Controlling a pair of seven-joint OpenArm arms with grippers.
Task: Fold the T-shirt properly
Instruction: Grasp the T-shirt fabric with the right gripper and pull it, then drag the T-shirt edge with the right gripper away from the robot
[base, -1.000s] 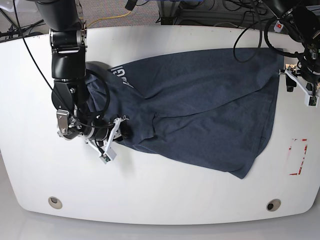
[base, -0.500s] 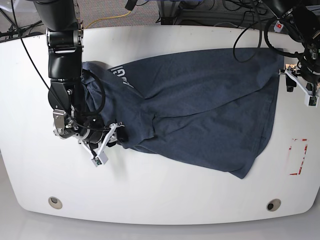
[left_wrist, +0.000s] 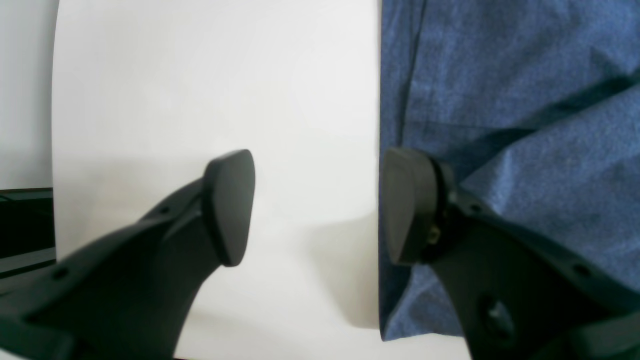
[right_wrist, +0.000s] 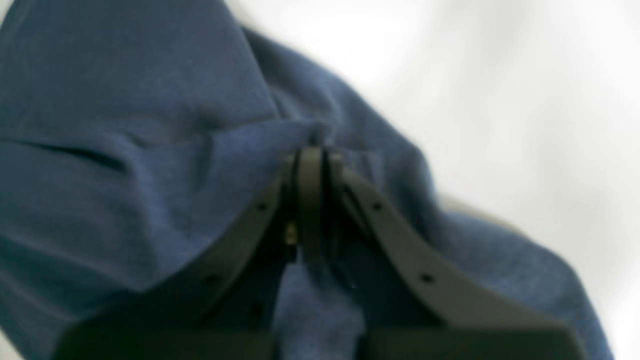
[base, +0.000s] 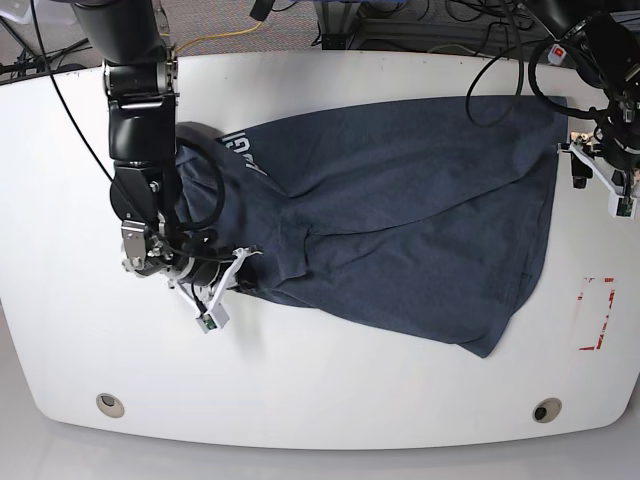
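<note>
We see the T-shirt spread across the middle of the table, rumpled rather than flat, with creases running from its bunched end on the base view's left toward the wide end on that view's right. A few white letters show at a fold near the upper left of the cloth (too little to read).

We find the right gripper at the bunched end, its jaws pressed together on a pinch of the cloth; the right wrist view shows the shirt gathered into a ridge at the fingertips. That view is blurred, so finer detail cannot be told.

We find the left gripper at the shirt's opposite edge, jaws spread wide and holding nothing. One finger stands over bare table; the other lies at the straight edge of the cloth. Whether it touches the cloth we cannot tell.

A red-and-white marking lies on the table near the left arm, apart from the shirt.
</note>
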